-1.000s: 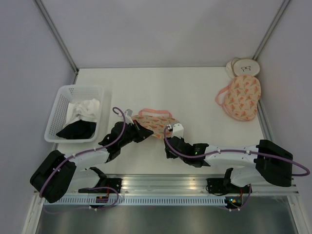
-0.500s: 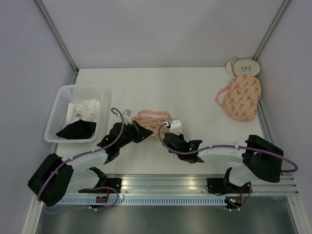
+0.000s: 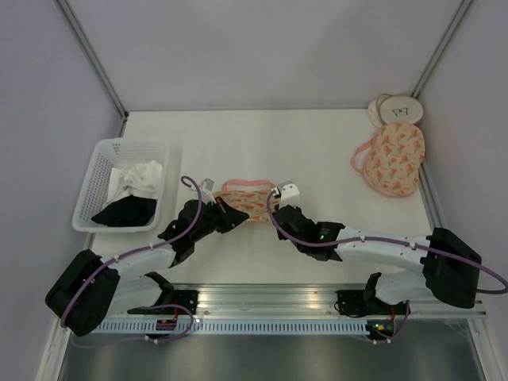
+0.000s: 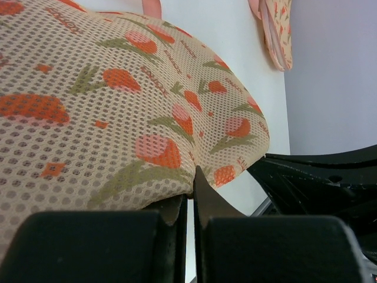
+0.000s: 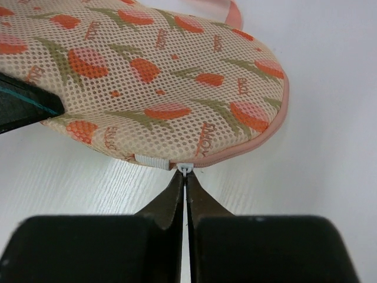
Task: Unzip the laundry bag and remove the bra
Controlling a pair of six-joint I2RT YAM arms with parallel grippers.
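The laundry bag (image 3: 248, 200), peach mesh with orange-pink print and pink trim, is held with its near edge up over the white table between my two arms. My left gripper (image 3: 228, 213) is shut on the bag's near left edge; in the left wrist view the mesh (image 4: 118, 106) bunches at its tips (image 4: 192, 180). My right gripper (image 3: 279, 209) is at the bag's near right edge. In the right wrist view the right gripper (image 5: 185, 175) is shut on the small white zip pull (image 5: 185, 168) at the pink zip trim (image 5: 259, 141). The zip looks closed. The bra is hidden.
A white basket (image 3: 89, 186) holding white and black cloth stands at the left. A rounder pouch of the same print (image 3: 393, 159) lies at the far right, with white round pads (image 3: 397, 109) behind it. A metal rail (image 3: 262, 300) runs along the near edge.
My right gripper has moved forward to the bag's near edge and closed from open onto the zip pull. The left gripper kept its hold on the bag.
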